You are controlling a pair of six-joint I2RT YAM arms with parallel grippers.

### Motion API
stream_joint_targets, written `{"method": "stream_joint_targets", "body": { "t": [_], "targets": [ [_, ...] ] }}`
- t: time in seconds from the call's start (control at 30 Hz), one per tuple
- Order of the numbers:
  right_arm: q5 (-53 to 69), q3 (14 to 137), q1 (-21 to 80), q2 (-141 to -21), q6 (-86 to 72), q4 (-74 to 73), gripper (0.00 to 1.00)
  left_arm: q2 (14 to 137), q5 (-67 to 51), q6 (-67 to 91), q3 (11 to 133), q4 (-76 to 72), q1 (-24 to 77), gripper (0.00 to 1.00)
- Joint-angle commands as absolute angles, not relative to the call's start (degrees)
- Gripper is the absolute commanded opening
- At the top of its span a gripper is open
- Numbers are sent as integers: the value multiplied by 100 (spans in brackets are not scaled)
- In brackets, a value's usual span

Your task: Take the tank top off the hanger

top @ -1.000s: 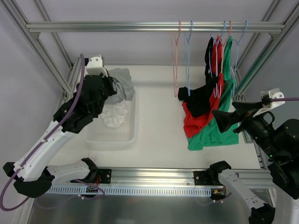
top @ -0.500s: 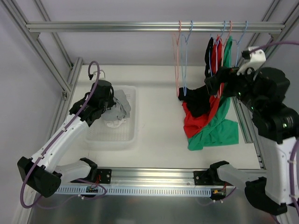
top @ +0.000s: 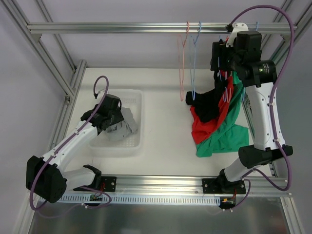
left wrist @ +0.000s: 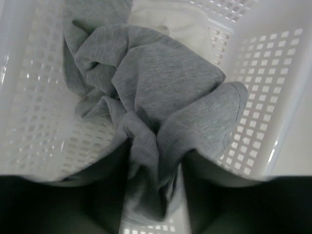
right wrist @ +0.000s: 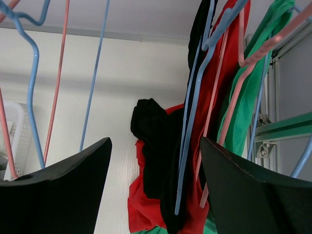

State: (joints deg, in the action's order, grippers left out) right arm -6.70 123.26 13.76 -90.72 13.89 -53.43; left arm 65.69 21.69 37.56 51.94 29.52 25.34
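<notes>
A black tank top (top: pixel 208 105) hangs on a blue hanger (top: pixel 219 68) from the rail (top: pixel 122 28), its lower part heaped on the table. In the right wrist view the same black tank top (right wrist: pixel 152 131) and blue hanger (right wrist: pixel 189 122) lie just beyond my right gripper (right wrist: pixel 155 141). That right gripper (top: pixel 218 57) is open, up by the rail, and holds nothing. My left gripper (top: pixel 118 125) is down in the white basket (top: pixel 117 146). Its fingers stand apart, open, around a fold of grey garment (left wrist: pixel 161 83), with my left gripper (left wrist: pixel 155 163) low over the basket floor.
A red garment (top: pixel 204 127) and a green one (top: pixel 226 139) hang on hangers beside the black one and spill onto the table. An empty pink hanger (top: pixel 181 63) and an empty blue hanger (top: pixel 195 63) hang to their left. A white garment (left wrist: pixel 170 17) lies under the grey one.
My left arm came down into the basket with the grey garment and its jaws opened. My right arm swung over from the table's right side to the hangers at the rail.
</notes>
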Motion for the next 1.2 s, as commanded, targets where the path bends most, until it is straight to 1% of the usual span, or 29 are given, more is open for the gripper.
{"method": "stream_joint_targets", "body": {
  "t": [0.0,0.03,0.07,0.1,0.13,0.17,0.2,0.23,0.27,0.37,0.4,0.43,0.47,0.5,0.53,0.6,0.67,0.7,0.93,1.07,1.17],
  "targets": [
    [-931,12700,1327,-9149,1661,-5352,77,6697,2189,3956,5185,2839,2452,53],
    [-966,12691,1327,-9245,1679,-5344,76,6671,2162,3920,5203,2848,2443,61],
    [-1028,12683,1310,-9281,1679,-5352,76,6619,2119,3859,5212,2848,2452,65],
    [-1054,12683,1310,-9316,1661,-5353,75,6583,2066,3797,5255,2848,2452,73],
    [-1072,12683,1318,-9334,1644,-5344,73,6540,1900,3701,5299,2848,2443,79],
    [-1037,12674,1310,-9360,1617,-5344,71,6426,1785,3457,5343,2848,2452,88],
    [-1020,12674,1310,-9378,1591,-5335,67,6364,1654,3332,5448,2856,2452,96],
    [-1011,12674,1318,-9387,1547,-5326,65,6294,1374,3227,5501,2874,2452,98],
    [-1037,12674,1310,-9395,1529,-5300,62,6102,1215,3069,5537,2874,2461,99],
    [-1046,12656,1310,-9413,1485,-5256,49,5697,540,2884,5712,2900,2461,99],
    [-1037,12656,1310,-9413,1459,-5238,40,5617,362,2831,5756,2892,2470,99],
    [-1011,12648,1310,-9413,1389,-5238,33,5555,186,2760,5809,2918,2461,99],
    [-967,12656,1327,-9413,1354,-5238,30,5442,-242,2638,5853,2918,2461,98],
    [-949,12665,1336,-9413,1319,-5238,19,5380,-472,2567,5941,2918,2461,99],
    [-923,12665,1353,-9413,1310,-5230,13,5327,-657,2532,5968,2927,2470,99],
    [-879,12665,1406,-9387,1248,-5177,8,5133,-1070,2435,6011,2927,2505,99],
    [-835,12665,1459,-9308,1169,-5116,5,4967,-1265,2347,6021,2918,2522,98],
    [-826,12665,1476,-9229,1125,-5020,0,4922,-1440,2312,6021,2918,2531,99],
    [-616,12604,1485,-8895,923,-4615,0,4755,-1871,2188,5898,2909,2558,99],
    [-300,12209,1485,-8483,791,-4132,0,4755,-2127,2197,5801,2822,2645,99],
    [-185,12112,1485,-8376,756,-4061,0,4475,-2249,2241,5652,2427,2908,99]
  ]
}}
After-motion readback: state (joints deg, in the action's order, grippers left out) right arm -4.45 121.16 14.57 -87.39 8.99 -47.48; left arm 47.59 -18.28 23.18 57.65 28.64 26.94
